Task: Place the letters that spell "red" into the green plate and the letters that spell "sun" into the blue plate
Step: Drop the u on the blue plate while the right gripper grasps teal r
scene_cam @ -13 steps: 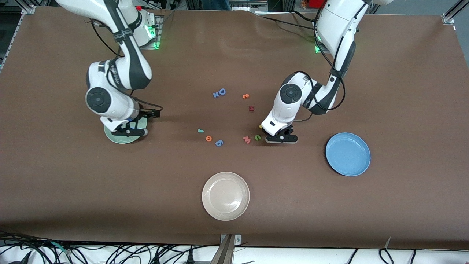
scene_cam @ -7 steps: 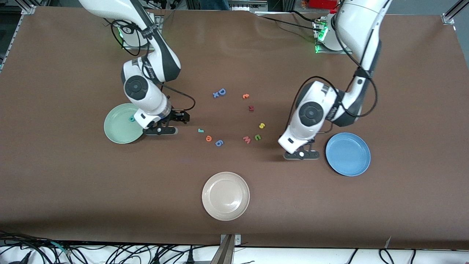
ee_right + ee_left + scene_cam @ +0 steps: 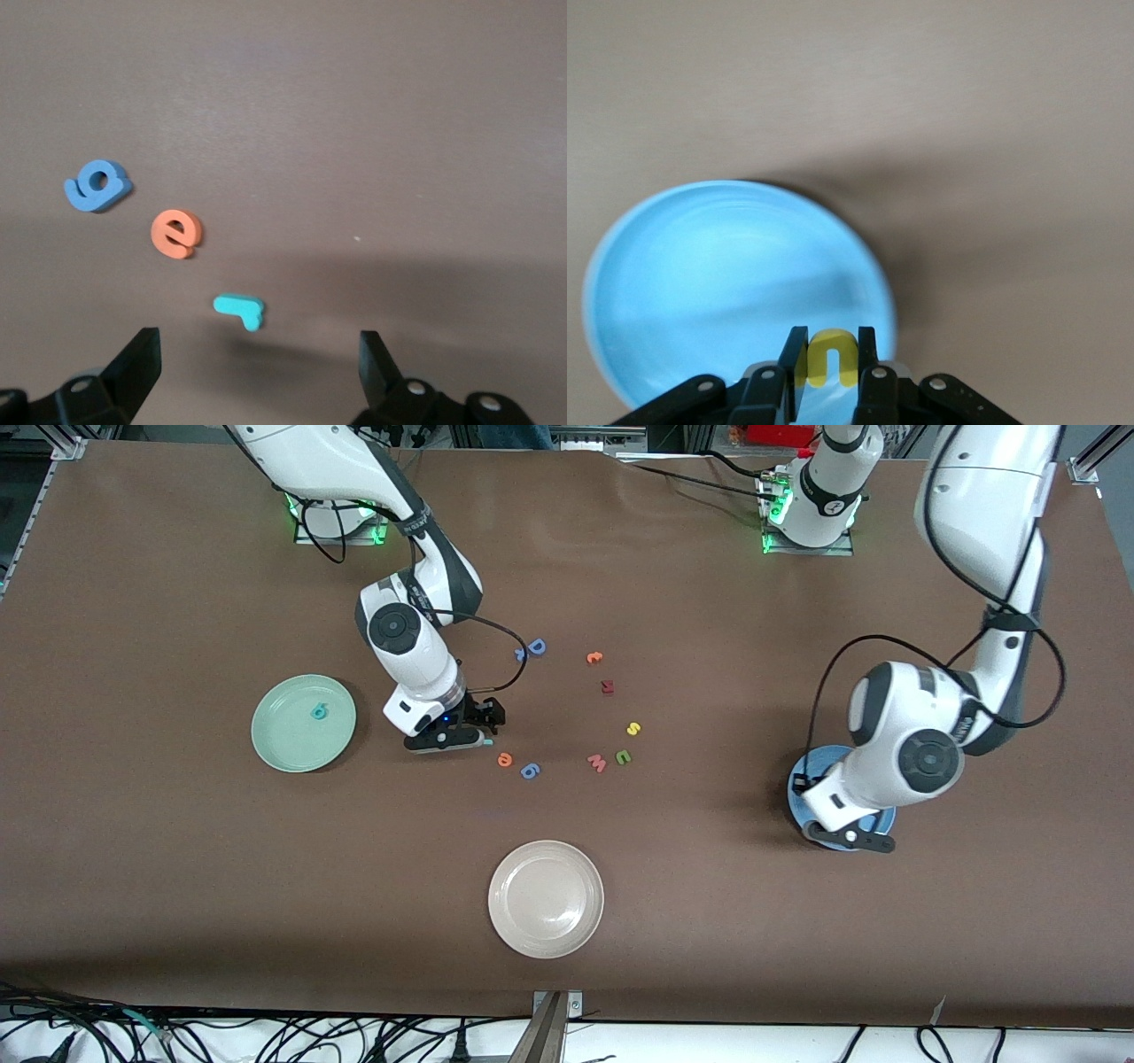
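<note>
My left gripper (image 3: 850, 839) hangs over the blue plate (image 3: 815, 760), shut on the yellow "u" (image 3: 829, 354); the blue plate (image 3: 700, 292) fills only the lower left of the left wrist view. My right gripper (image 3: 446, 742) is low and open over the teal "r" (image 3: 239, 310), which lies between its fingers but untouched. The orange "e" (image 3: 505, 760) lies beside it. The teal "d" (image 3: 319, 711) lies in the green plate (image 3: 266, 735). The yellow "s" (image 3: 633, 729) and green "n" (image 3: 624, 758) lie on the table near the middle.
A periwinkle "6"-like letter (image 3: 530, 771) lies next to the "e", a pink "w" (image 3: 597, 762) next to the "n". A blue "D" (image 3: 535, 646), an orange letter (image 3: 594, 658) and a dark red letter (image 3: 607, 686) lie nearer the bases. A cream plate (image 3: 546, 899) sits nearest the front camera.
My left gripper carried the yellow "u" from the letters to over the blue plate. My right gripper left the green plate, where the "d" now lies, and came down over the "r".
</note>
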Robot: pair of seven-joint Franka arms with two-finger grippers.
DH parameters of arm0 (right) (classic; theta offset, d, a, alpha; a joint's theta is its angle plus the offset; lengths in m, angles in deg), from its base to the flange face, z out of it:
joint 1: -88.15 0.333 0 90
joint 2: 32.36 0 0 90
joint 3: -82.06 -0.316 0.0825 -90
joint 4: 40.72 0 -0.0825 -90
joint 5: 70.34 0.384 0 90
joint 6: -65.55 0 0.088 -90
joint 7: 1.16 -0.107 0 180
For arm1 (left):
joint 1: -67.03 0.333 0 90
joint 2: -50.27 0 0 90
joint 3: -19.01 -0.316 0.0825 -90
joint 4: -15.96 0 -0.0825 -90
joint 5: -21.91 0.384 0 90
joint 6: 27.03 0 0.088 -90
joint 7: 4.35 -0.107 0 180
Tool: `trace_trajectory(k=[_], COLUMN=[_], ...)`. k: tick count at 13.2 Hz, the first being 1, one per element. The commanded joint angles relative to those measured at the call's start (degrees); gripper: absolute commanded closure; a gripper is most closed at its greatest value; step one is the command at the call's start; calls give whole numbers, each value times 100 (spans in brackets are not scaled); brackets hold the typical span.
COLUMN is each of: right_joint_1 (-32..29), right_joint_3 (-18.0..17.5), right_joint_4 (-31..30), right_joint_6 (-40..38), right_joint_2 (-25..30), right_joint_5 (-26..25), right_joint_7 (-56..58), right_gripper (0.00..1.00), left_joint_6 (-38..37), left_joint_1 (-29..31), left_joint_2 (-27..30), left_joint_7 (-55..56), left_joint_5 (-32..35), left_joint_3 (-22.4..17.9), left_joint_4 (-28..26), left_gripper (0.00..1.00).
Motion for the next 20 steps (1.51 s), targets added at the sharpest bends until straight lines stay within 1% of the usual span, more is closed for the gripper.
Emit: trace_trajectory(k=[1,2,3,4,5,6,7,8,10,11,12,13,14,15,16,17,18,20], right_joint_1=[197,215,224,224,241,241,233,241,233,241,250,250,250,241,241,241,233,224], right_joint_3=[30,30,47,48,48,56,74,74,74,74,74,74,74,74,135,205,336,617], right_joint_4=[454,429,411,428,463,438,420,429,437,446,437,437,429,420,429,446,446,437], right_joint_6=[322,322,322,340,340,340,340,340,322,322,322,322,305,244,8,-377,-712,-1336], right_joint_2=[-452,-470,-497,-532,-575,-585,-593,-637,-629,-629,-629,-629,-629,-603,-498,-314,-95,284], right_joint_5=[1,-7,-16,-77,-165,-288,-341,-350,-368,-368,-368,-368,-377,-377,-377,-385,-377,-377], right_joint_7=[51,60,60,51,51,60,60,60,121,122,122,122,130,130,156,252,454,946], right_gripper=[5,5,6,12,17,17,18,30,59,75,94,100,100,100,100,100,100,100], left_joint_6=[-113,-105,-105,-105,-105,-105,-105,-105,-105,-105,-79,-52,-35,-8,70,210,377,894], left_joint_1=[391,436,428,384,367,366,384,367,366,366,366,366,332,209,-18,-203,-388,-678], left_joint_2=[-32,-49,-58,-50,-41,-15,-6,29,108,117,126,135,179,205,240,249,249,249], left_joint_7=[-877,-984,-1003,-959,-924,-915,-854,-627,197,628,997,1314,1613,1869,2123,2431,2790,3337], left_joint_5=[-141,-141,-141,-141,-141,-158,-341,-648,-730,-730,-678,-660,-633,-633,-633,-572,-371,-150], left_joint_3=[63,63,63,63,72,107,194,291,712,931,1151,1327,1477,1522,1522,1522,1531,1531], left_joint_4=[9,1,9,9,9,9,9,1,-26,-26,-35,-52,-78,-113,-166,-253,-307,-657], left_gripper=[98,88,39,0,0,0,0,0,0,0,0,0,0,0,0,0,0,0])
